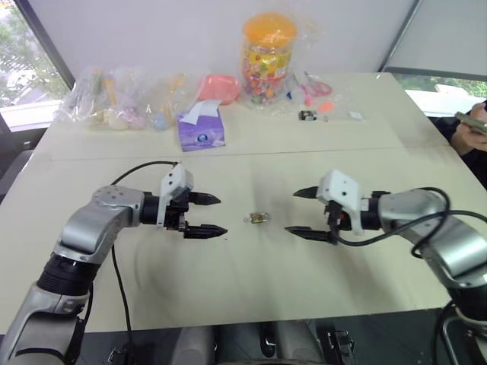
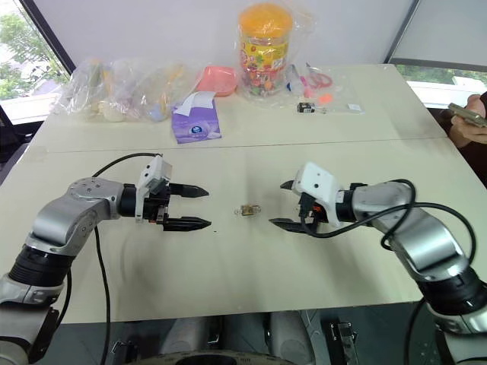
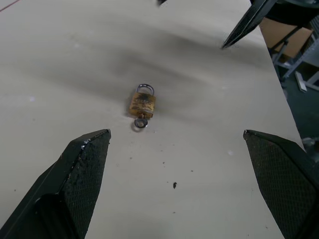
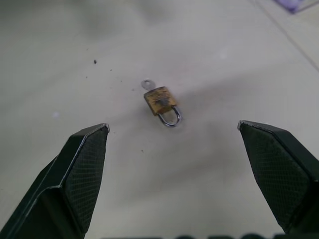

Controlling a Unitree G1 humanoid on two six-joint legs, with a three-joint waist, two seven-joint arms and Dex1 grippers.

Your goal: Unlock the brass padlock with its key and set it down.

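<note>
The brass padlock lies flat on the table with the key seemingly in its base, between the left gripper and right gripper, both spread wide and empty.

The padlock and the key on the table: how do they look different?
The brass padlock is a gold-coloured block with a silvery shackle loop; the key is slim, silvery and smaller. The padlock's whole body shows, while only the key's round head shows at the end opposite the shackle. Both are tiny and lie flat together on the table.
</note>
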